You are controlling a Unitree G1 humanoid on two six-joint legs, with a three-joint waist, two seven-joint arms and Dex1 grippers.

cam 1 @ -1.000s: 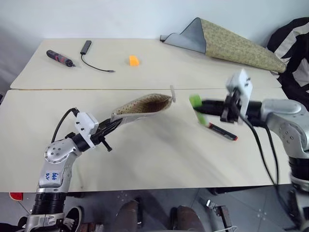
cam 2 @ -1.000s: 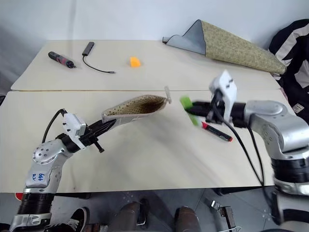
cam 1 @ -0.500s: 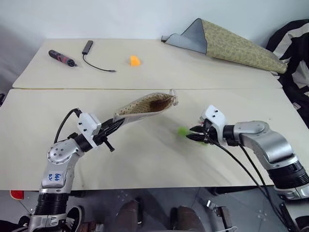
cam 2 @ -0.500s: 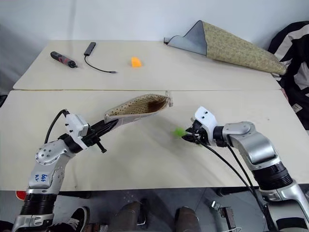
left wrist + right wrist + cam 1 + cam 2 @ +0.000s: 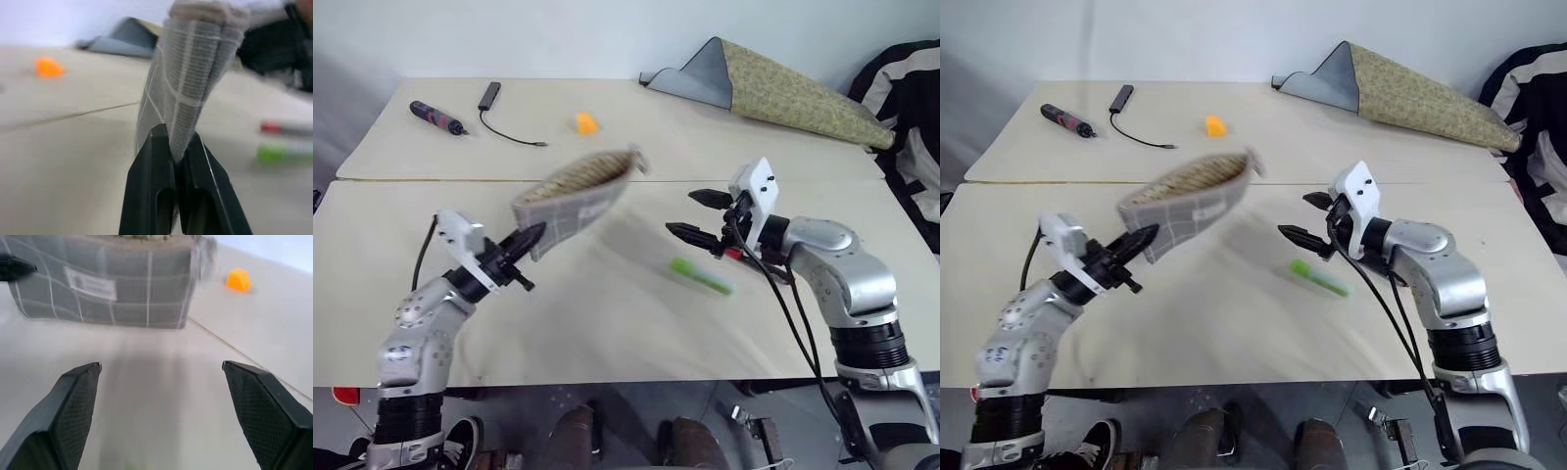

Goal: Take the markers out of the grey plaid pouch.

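1. Jaws: left gripper [image 5: 172, 161] is clamped on one end of the grey plaid pouch [image 5: 576, 196]; right gripper [image 5: 697, 216] has its fingers spread wide with nothing between them.
2. Pouch is lifted off the table [image 5: 607, 323], its free end up and angled toward the right arm. Right wrist view shows its plaid side and white label straight ahead of the spread fingers.
3. Lime green marker [image 5: 699, 276] lies flat on the table, just below and beside the right gripper. Reddish marker [image 5: 286, 128] lies just past it, mostly hidden behind the right gripper in the head views.
4. Judgement: both named markers look out. Can't tell from here whether anything is left inside, though the mouth faces up.
5. Next move, if checking: have the left arm hold the pouch steady first, as it looks blurred. Bring the mouth round to face the right gripper.
6. Narrow the right fingers before entering, since wide tips will likely snag the fabric rim.
7. Risk: the left grip is on a fabric pinch only, so pulling against it could slip the pouch. Keep the right arm clear of the two loose markers so neither gets swept off the table edge.
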